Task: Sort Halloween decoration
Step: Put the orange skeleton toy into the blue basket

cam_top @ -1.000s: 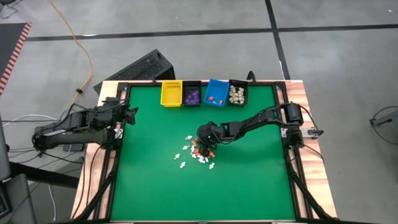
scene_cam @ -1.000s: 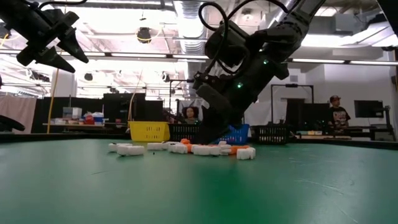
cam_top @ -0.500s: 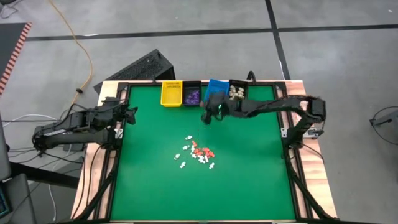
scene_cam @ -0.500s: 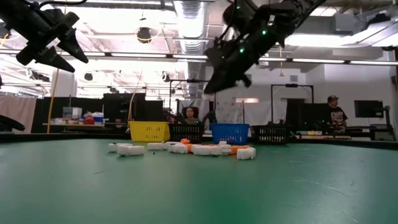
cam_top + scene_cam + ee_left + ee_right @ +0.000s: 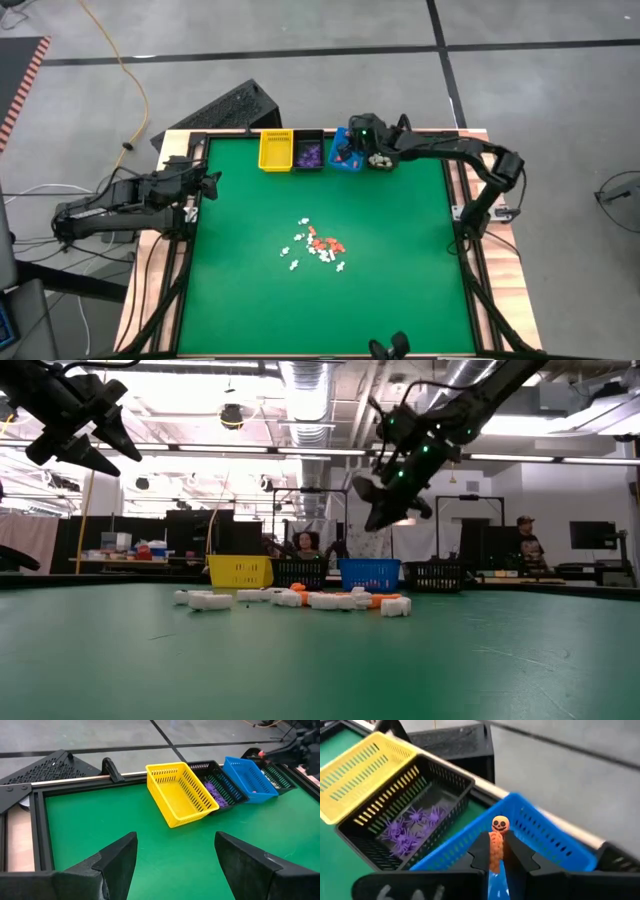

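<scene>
Halloween decoration pieces (image 5: 318, 246) lie in a loose cluster near the middle of the green surface (image 5: 250, 300), white ones mixed with a few orange-red ones, while one orange pumpkin-headed figure (image 5: 496, 842) is pinched between the fingers of the right end effector (image 5: 496, 862) above the blue bin (image 5: 540, 837). That end effector is clamped on the figure's lower body, head sticking out past the fingertips. Purple spider pieces (image 5: 410, 827) already sit in the black bin (image 5: 385, 820) next to the yellow bin (image 5: 181, 793), and cream pieces (image 5: 380, 152) fill the far black bin (image 5: 384, 147). These pieces look very light and rigid, likely hard plastic, so they should slip or flick away under a careless squeeze; the narrow body between head and feet seems the safest place to grip, with the fingers closing across its thin side. Small and crowded as they are in the cluster, a neighbour could easily get nudged. The left end effector (image 5: 175, 862) waits with its fingers apart over the surface's left edge, well away from the pile.
</scene>
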Controlling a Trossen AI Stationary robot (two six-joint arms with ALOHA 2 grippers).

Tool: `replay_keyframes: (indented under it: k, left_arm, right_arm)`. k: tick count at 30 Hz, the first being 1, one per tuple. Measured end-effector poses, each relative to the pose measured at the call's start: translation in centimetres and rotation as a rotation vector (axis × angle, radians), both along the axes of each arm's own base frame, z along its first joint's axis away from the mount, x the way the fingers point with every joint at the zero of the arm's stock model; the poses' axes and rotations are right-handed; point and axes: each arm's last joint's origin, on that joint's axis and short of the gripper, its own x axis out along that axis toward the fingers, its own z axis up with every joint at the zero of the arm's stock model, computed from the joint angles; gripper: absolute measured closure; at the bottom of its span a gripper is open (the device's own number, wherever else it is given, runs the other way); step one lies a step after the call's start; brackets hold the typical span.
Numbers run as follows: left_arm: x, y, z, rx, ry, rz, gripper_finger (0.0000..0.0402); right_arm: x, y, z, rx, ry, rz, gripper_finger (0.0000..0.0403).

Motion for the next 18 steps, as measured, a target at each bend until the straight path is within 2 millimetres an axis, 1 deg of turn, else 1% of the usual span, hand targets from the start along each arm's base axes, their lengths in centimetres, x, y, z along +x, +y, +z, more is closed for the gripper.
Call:
replay_keyframes:
  k: [3,6,13,16,18]
  left_arm:
    - [0.0,0.0,0.0,-0.001,0.003,0.0,0.0145]
    - [0.0,0.0,0.0,-0.001,0.004,0.0,0.0145]
    - [0.0,0.0,0.0,0.0,0.004,0.0,0.0145]
    - [0.0,0.0,0.0,0.0,0.003,0.0,0.0145]
    - [0.0,0.0,0.0,0.0,0.003,0.0,0.0145]
  right_arm:
    - [0.1,-0.5,-1.4,0.069,0.006,-0.029,0.0327]
    - [0.2,-0.9,-2.4,0.113,0.016,-0.008,0.0297]
    - [0.0,-1.0,-2.3,0.131,0.008,0.007,0.0211]
    - [0.1,-1.0,-1.9,0.144,-0.021,0.043,0.0192]
    - [0.4,-0.7,-1.7,0.166,-0.049,0.142,0.019]
